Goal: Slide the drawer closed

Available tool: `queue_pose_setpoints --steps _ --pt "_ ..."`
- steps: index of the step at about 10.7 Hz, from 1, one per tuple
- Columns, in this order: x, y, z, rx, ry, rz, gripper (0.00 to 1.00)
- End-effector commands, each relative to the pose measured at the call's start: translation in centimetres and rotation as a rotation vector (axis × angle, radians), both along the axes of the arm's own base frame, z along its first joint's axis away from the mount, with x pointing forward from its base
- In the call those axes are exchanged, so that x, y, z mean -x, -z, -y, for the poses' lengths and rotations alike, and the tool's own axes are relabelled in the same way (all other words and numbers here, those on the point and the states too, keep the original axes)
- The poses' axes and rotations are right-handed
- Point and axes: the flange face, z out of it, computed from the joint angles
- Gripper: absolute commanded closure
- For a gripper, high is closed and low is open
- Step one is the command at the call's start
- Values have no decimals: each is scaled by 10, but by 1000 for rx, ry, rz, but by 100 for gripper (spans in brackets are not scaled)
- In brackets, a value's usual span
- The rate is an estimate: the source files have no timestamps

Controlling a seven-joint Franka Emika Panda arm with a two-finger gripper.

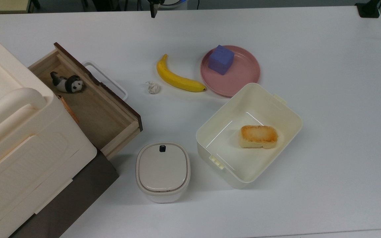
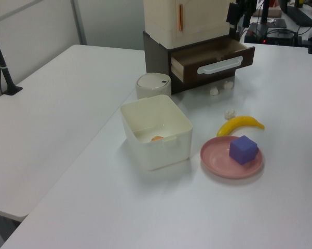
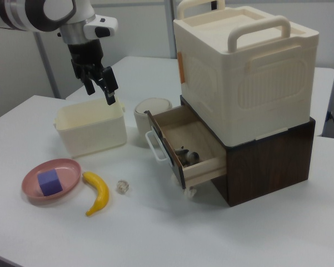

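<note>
Drawer is seen pulled out of the cabinet at the top view's left, its long axis diagonal, white handle pointed toward the banana; a panda toy is held inside. Lidded bin is shut. Bread is kept in the open box; a purple cube sits on the pink plate. No writing can be read. Gripper is raised well away from the box, fingers spread, nothing held.

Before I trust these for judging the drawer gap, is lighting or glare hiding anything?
Top view: even light, faint glare streaks on the floor of the cream box; drawer interior clear. Left view: drawer interior shadowed, contents hidden. Right view: soft shadow under the cabinet, panda toy dim.
</note>
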Motion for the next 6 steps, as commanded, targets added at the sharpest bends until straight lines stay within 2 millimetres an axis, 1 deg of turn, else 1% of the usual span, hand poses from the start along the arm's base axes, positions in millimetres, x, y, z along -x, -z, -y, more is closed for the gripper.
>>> queue_pose_setpoints --steps 1,2,6 --pt "1 2 3 -14 -7 17 0" --pt "1 2 5 -12 -2 17 0" --pt "1 1 6 -13 4 20 0"
